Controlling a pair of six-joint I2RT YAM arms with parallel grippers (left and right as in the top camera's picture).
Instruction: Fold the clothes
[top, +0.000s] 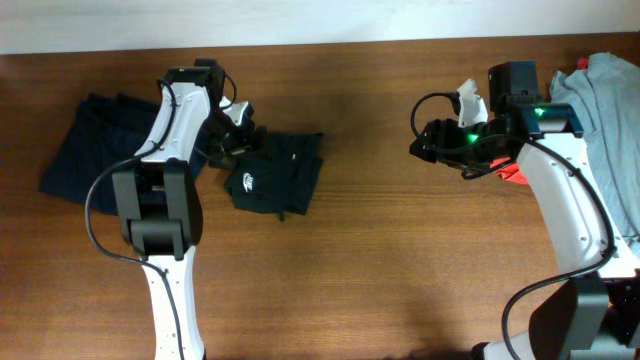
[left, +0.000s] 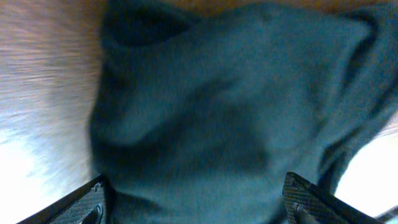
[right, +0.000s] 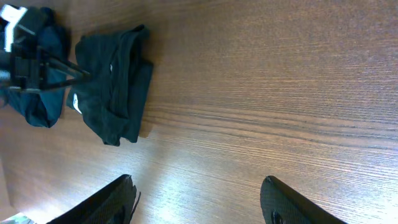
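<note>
A small black garment with a white logo lies crumpled on the wooden table, left of centre. My left gripper is at its upper left edge. In the left wrist view the dark cloth fills the frame, and the open fingers stand wide apart on either side of it. My right gripper is open and empty over bare wood, well to the right of the garment. The right wrist view shows its spread fingers and the black garment far off.
A folded dark navy pile lies at the far left; it also shows in the right wrist view. A heap of grey clothes sits at the right edge. A small red thing lies under the right arm.
</note>
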